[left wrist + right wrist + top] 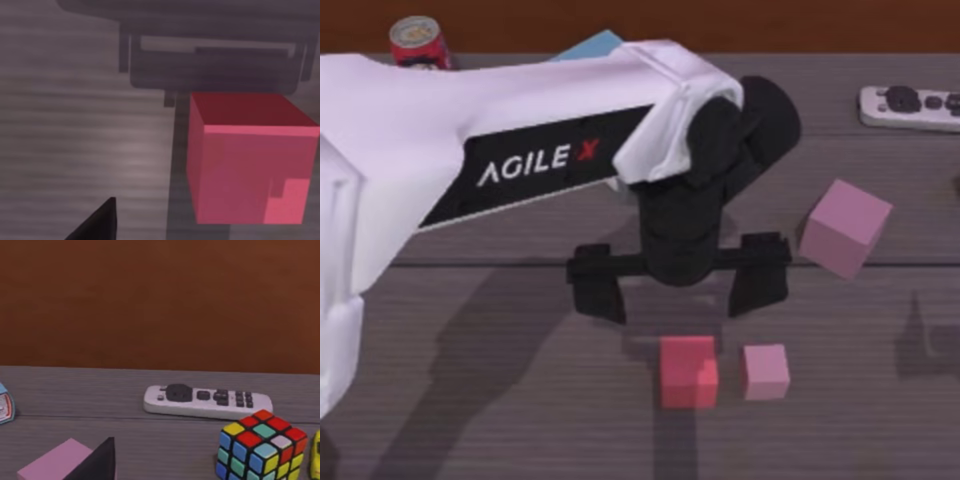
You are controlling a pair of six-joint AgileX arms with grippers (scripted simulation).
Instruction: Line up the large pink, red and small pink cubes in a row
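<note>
My left end effector (pixel 675 285) hangs released, fingers spread wide, just above and behind the red cube (pixel 688 371), which rests on the table (pixel 470 400). The small pink cube (pixel 765 371) sits just beside the red one, so I judge that pair aligned. The large pink cube (pixel 845 227) lies apart toward the right rear, still to be placed; my right end effector shows too little to tell its state.

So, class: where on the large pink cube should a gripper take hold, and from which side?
From above, fingers closing on two opposite upright faces. The large pink cube sits flat but turned at an angle to the table's edges, so the gripper likely needs to rotate to match its faces. Nothing touches it: the red cube and small pink cube lie apart, nearer the front. The open left gripper hangs over by the red cube.
</note>
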